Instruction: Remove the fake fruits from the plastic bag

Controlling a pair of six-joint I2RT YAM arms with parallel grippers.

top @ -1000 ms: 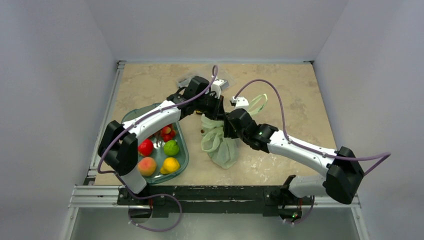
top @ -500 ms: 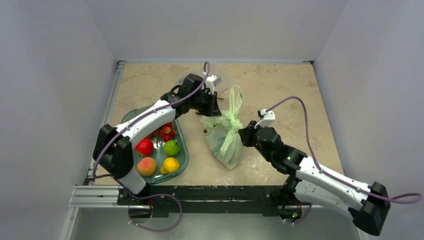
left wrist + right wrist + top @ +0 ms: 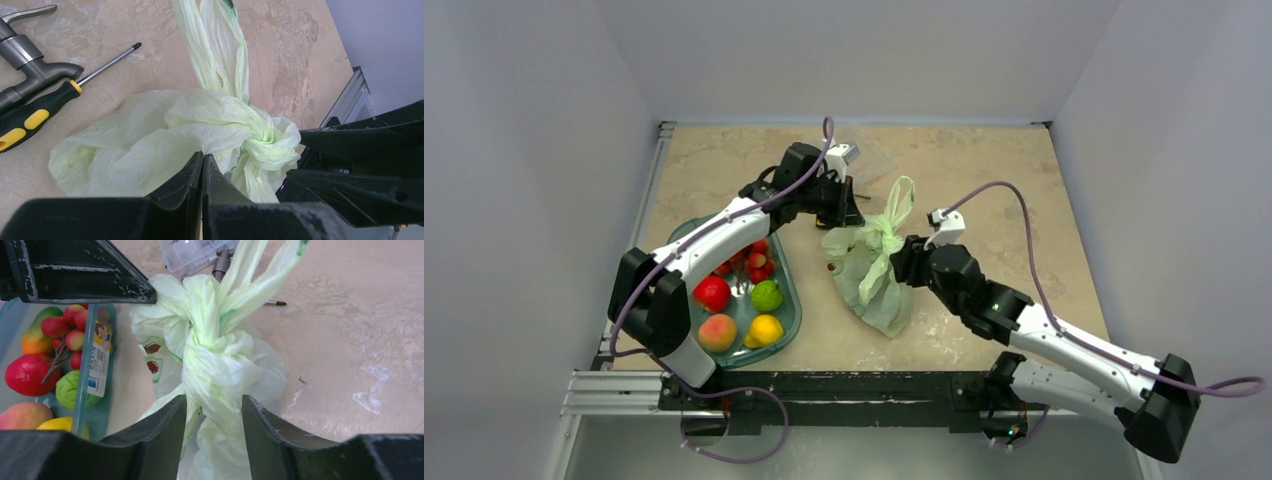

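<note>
The pale green plastic bag (image 3: 869, 270) lies knotted on the table, its loop handles (image 3: 902, 195) pointing to the far side. No fake fruits can be seen inside it; only a small dark spot (image 3: 830, 266) shows at its left edge. My left gripper (image 3: 846, 212) is at the bag's far left corner, its jaws shut on a fold of the film (image 3: 202, 157). My right gripper (image 3: 902, 262) is open at the bag's right side. In the right wrist view its fingers (image 3: 212, 405) stand either side of the twisted neck (image 3: 215, 375) just below the knot.
A teal oval tray (image 3: 790, 318) left of the bag holds a strawberry cluster (image 3: 759, 265), a red fruit (image 3: 714, 294), a green one (image 3: 767, 295), a peach (image 3: 717, 332) and a yellow one (image 3: 766, 329). A screwdriver (image 3: 30, 120), a metal tool (image 3: 25, 55) and a clear box (image 3: 192, 255) lie beyond the bag.
My right arm pulled back toward the near edge, then came forward again to the bag's neck. The handles swung from the right to the far side. My left gripper shifted slightly away.
</note>
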